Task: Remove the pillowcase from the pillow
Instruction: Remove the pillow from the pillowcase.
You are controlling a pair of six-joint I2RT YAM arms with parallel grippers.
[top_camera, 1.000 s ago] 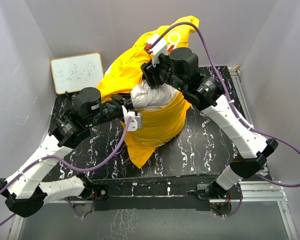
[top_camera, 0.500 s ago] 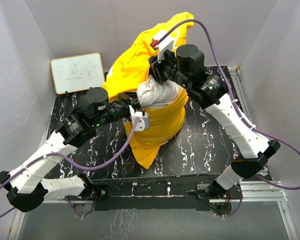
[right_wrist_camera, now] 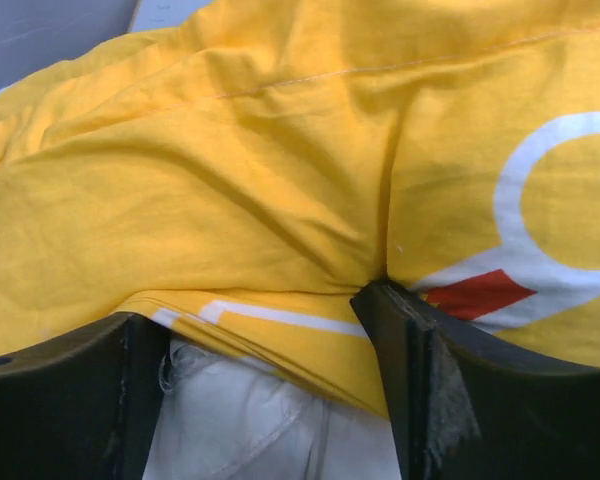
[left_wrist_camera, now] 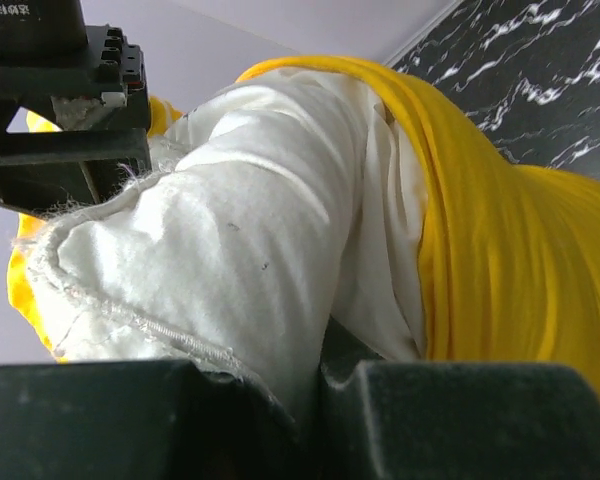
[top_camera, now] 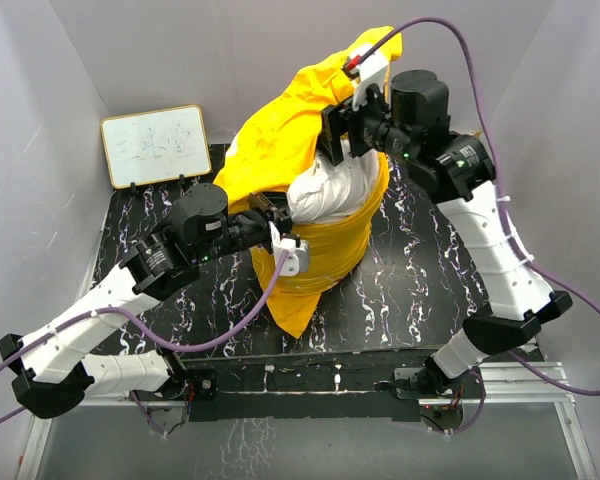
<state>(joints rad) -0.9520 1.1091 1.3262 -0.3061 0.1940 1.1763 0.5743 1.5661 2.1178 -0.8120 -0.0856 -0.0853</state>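
Left pincer (left_wrist_camera: 318, 385): closed tight on a fold of the large plump white stuffed pillow (top_camera: 335, 190), seam edge pinched between its fingers (left_wrist_camera: 130, 420). Right pincer (right_wrist_camera: 260, 330): jaws standing well apart, the thin bright yellow printed pillowcase (top_camera: 280, 130) sagging into the gap and creased against one finger (right_wrist_camera: 400, 340); no clamp on the cloth is visible.

Compared with a second ago, the right arm has swung up and to the far right, the left arm has advanced to the right, and more white pillow shows above the yellow band around its lower part.

The bundle is held up over the near middle of the black marbled table (top_camera: 410, 290), its top toward the far wall. Bare tabletop lies to its right and near left. The white-faced board (top_camera: 152, 146) leans at the far left, close to the cloth's edge.
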